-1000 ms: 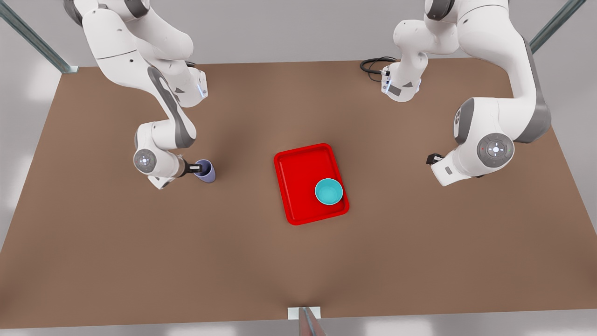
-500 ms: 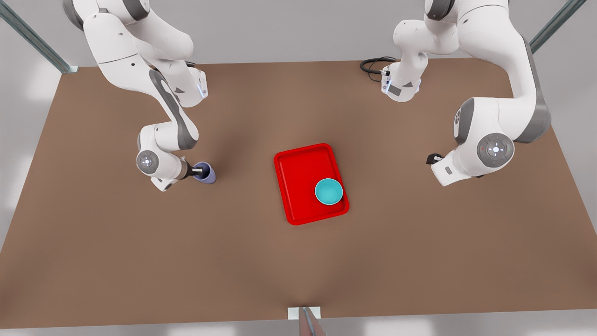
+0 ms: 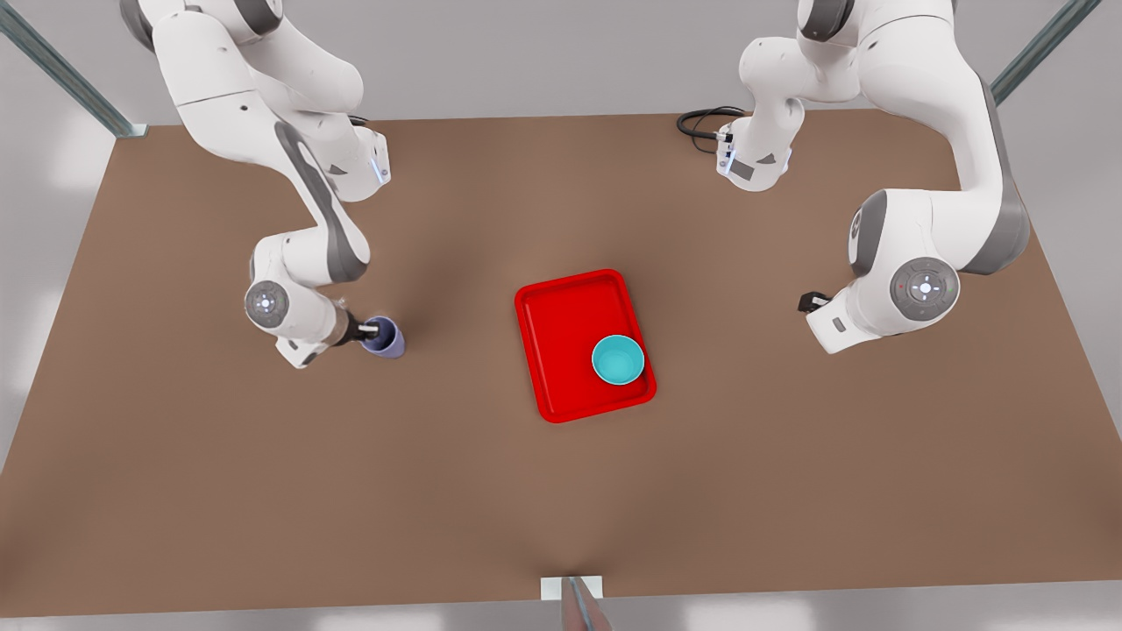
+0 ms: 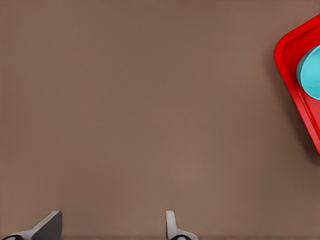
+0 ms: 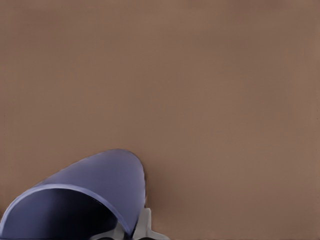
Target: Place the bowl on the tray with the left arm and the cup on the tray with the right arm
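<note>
The right gripper [image 3: 368, 331] clenched the cup's [image 3: 383, 336] rim, the tray [image 3: 561, 324] well beyond it, while the left gripper [image 3: 811, 301] waited released.

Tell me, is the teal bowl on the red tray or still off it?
On it. The bowl sits inside the tray rim, in the corner toward the front view's lower right, clear of both grippers.

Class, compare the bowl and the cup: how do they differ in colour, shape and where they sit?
The bowl is teal, the cup lavender. The bowl is wide and shallow, the cup narrower and tapered. The bowl rests on the tray; the cup is off it, gripped at its rim by the right gripper. Both are plain, without handles.
</note>
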